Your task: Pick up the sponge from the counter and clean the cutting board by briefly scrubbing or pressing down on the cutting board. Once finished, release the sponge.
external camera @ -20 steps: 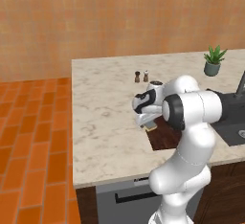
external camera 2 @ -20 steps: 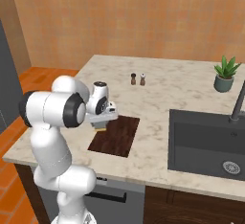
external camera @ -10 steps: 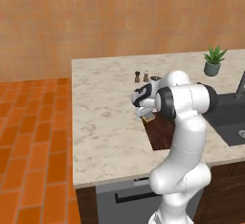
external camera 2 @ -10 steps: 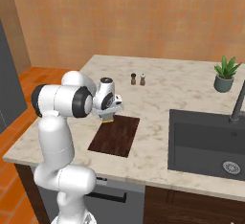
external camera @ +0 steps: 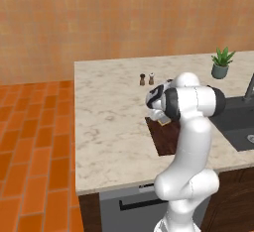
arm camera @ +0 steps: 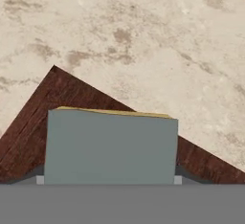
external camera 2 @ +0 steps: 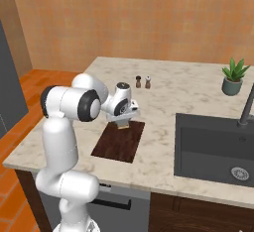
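From the left base view, the counter (external camera: pixel 109 122) is a beige marble worktop with faint veins, set against an orange-brown wall, with orange tiled floor (external camera: pixel 34 142) to its left. One cutting board (external camera: pixel 166 136) lies near the front edge, mostly hidden behind the white arm. The gripper (external camera: pixel 162 119) sits over the board's far corner with the sponge (external camera: pixel 164 121) showing as a small yellowish patch beneath it. Two small shakers (external camera: pixel 146 79) stand side by side farther back, one potted plant (external camera: pixel 221 63) stands at the far right, and a dark sink (external camera: pixel 235 124) lies at the right.

From the right base view, the board's long axis runs from the front edge toward the back of the counter, slightly slanted. The gripper is at its far end, clamped on the sponge. A faucet (external camera 2: pixel 246 108) rises behind the sink.

In the hand view, the sponge's grey-blue face fills the lower middle, a thin yellow edge along its top, its long axis running across the picture. It is pinched between the fingers, over a corner of the board, with marble beyond.
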### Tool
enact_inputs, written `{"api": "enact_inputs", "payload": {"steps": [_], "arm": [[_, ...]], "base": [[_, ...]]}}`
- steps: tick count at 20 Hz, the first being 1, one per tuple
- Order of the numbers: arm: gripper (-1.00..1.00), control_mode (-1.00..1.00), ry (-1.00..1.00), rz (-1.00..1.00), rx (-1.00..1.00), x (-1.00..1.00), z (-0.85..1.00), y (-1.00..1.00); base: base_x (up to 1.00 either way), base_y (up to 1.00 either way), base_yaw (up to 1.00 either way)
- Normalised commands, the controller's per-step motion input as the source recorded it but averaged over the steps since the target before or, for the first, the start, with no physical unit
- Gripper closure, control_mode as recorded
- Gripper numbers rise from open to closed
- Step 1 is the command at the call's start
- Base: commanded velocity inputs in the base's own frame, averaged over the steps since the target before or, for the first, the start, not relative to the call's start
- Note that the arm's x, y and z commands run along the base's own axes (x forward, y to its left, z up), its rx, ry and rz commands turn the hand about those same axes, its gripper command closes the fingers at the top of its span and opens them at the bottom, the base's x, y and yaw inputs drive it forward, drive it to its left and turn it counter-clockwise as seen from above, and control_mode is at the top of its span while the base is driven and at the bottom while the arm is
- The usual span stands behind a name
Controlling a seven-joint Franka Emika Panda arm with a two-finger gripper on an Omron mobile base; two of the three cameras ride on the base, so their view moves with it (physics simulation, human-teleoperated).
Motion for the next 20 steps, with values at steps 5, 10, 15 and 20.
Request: {"api": "enact_inputs", "payload": {"steps": [5,10,15,20], "arm": [[1.0,-1.0,-0.02,0.0,-0.05,-0.17,-0.13,-0.14],[1.0,-1.0,-0.04,0.0,-0.01,-0.56,-0.1,0.0],[1.0,-1.0,-0.03,0.0,0.0,-0.71,-0.1,0.0],[1.0,-1.0,0.0,0.0,0.0,-0.66,-0.3,0.0]], "base": [[0.0,0.0,0.0],[0.0,0.0,0.0],[0.0,0.0,0.0],[0.0,0.0,0.0]]}}
